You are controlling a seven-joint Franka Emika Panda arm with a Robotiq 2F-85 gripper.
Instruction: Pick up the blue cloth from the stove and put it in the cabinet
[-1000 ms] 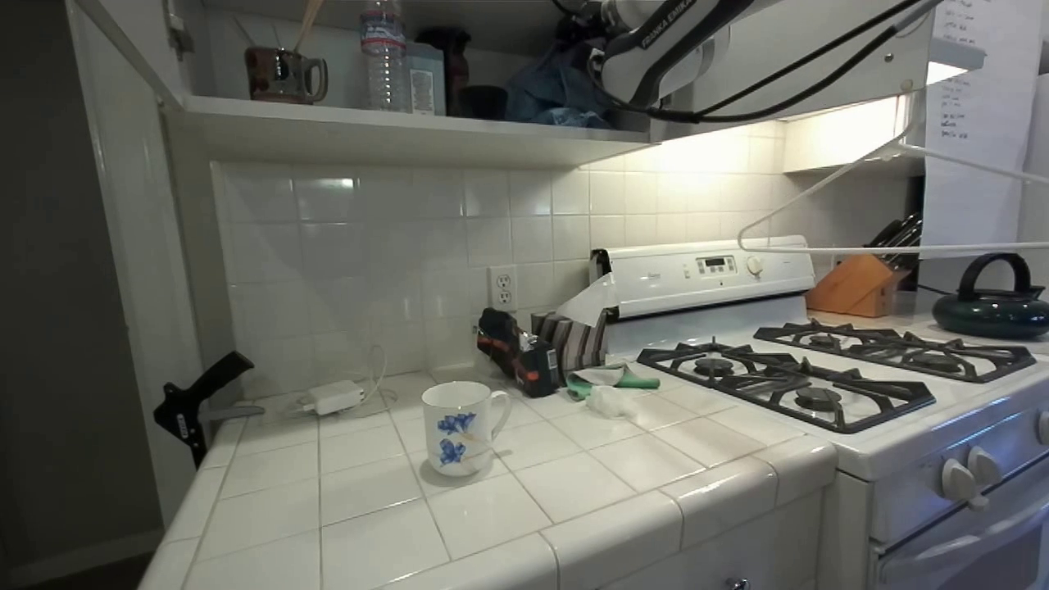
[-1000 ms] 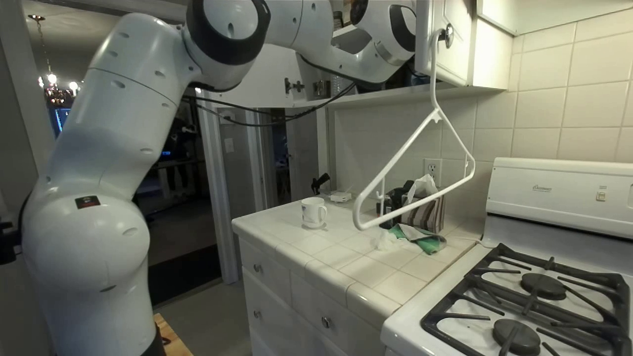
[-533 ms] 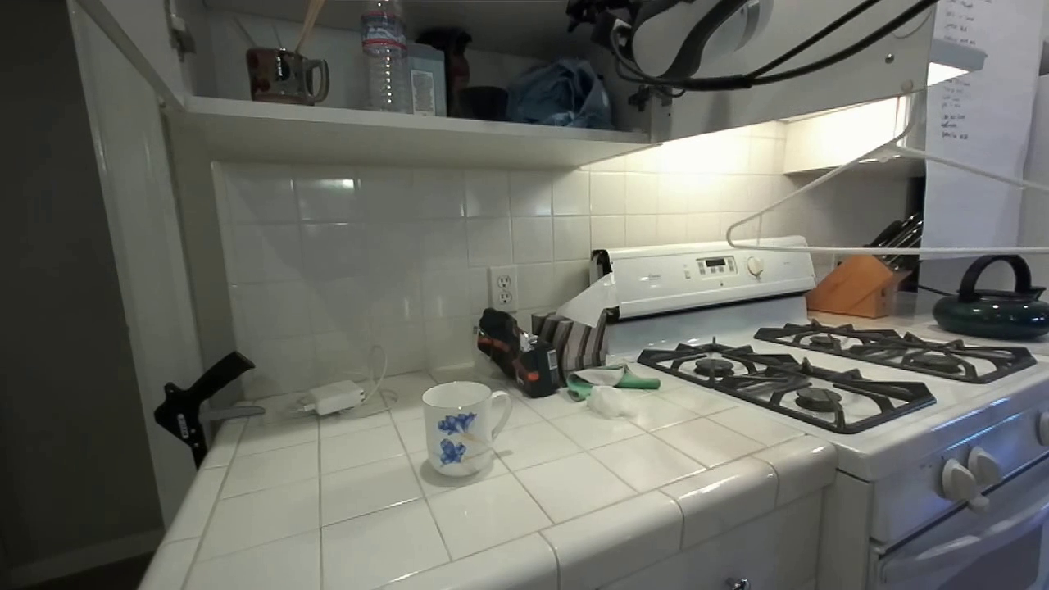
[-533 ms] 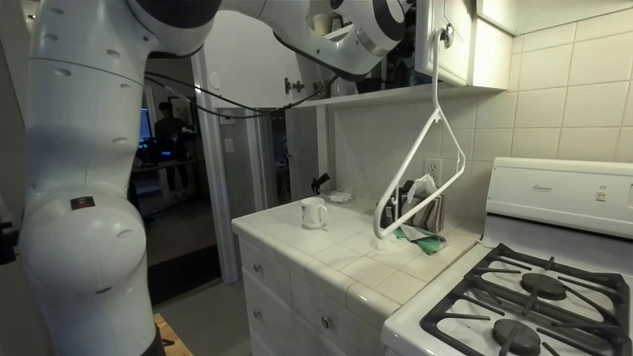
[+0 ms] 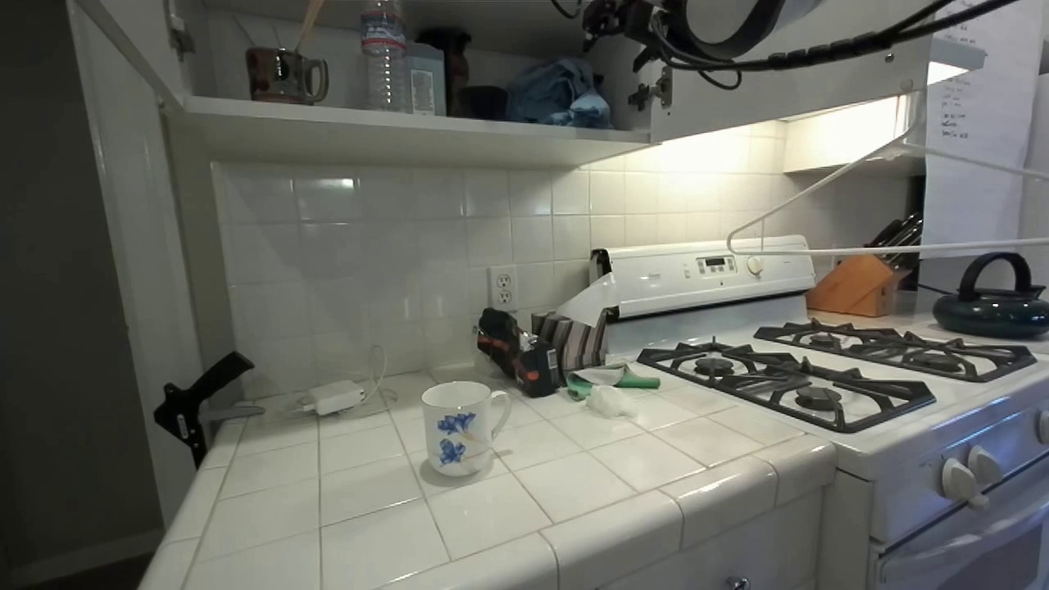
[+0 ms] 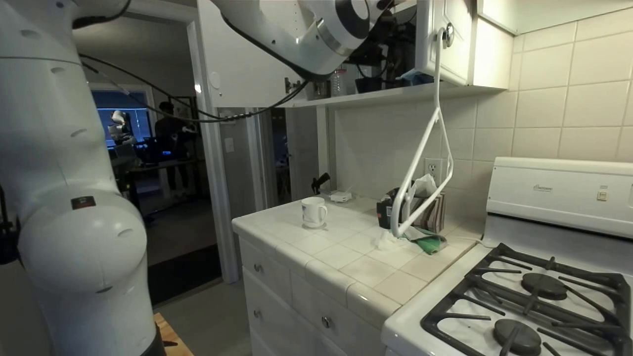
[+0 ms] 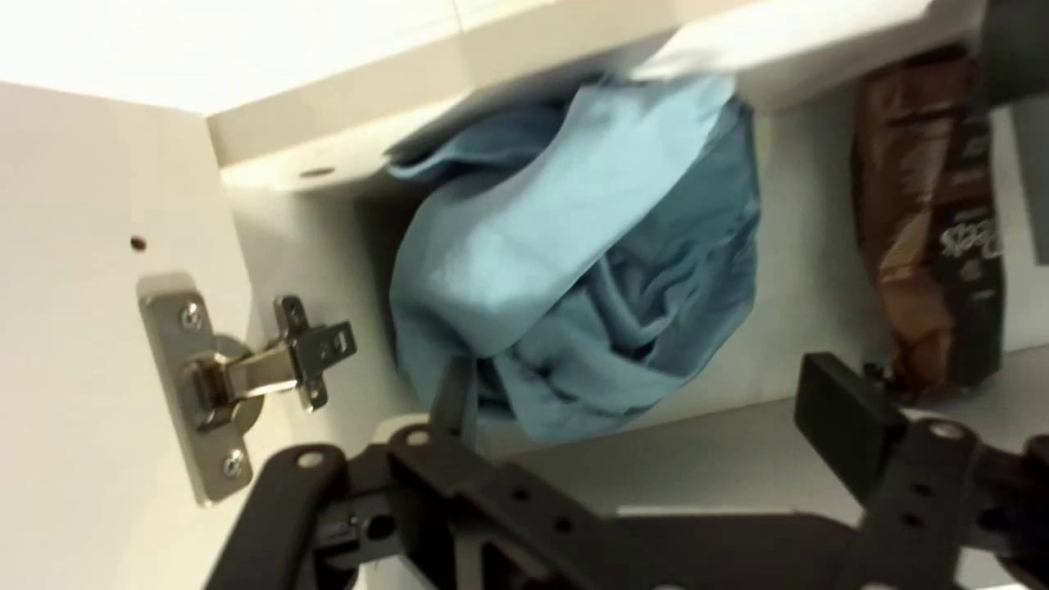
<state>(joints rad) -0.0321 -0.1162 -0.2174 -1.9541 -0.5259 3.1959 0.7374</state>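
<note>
The blue cloth [image 7: 565,246] lies crumpled on the cabinet shelf against the side wall; it also shows in both exterior views [image 5: 557,94] [image 6: 418,77]. The open cabinet [image 5: 393,131] is above the counter. In the wrist view my gripper [image 7: 643,385] is open, its fingers wide apart with nothing held between them. The left finger overlaps the cloth's lower edge in the picture; whether it touches cannot be told. In an exterior view the gripper [image 5: 605,23] is at the cabinet opening, up and right of the cloth. No cloth shows on the stove [image 5: 787,369].
The shelf also holds a brown bag [image 7: 930,229], a bottle [image 5: 383,61] and a brown mug [image 5: 285,75]. A metal hinge [image 7: 246,373] is beside the gripper. A white hanger [image 6: 420,148] hangs from the cabinet knob. A white mug [image 5: 459,430] stands on the counter.
My arm has drawn back from the cabinet, and the gripper has moved away from the cloth. The cloth stays on the shelf, now largely uncovered. The hanger has swung.
</note>
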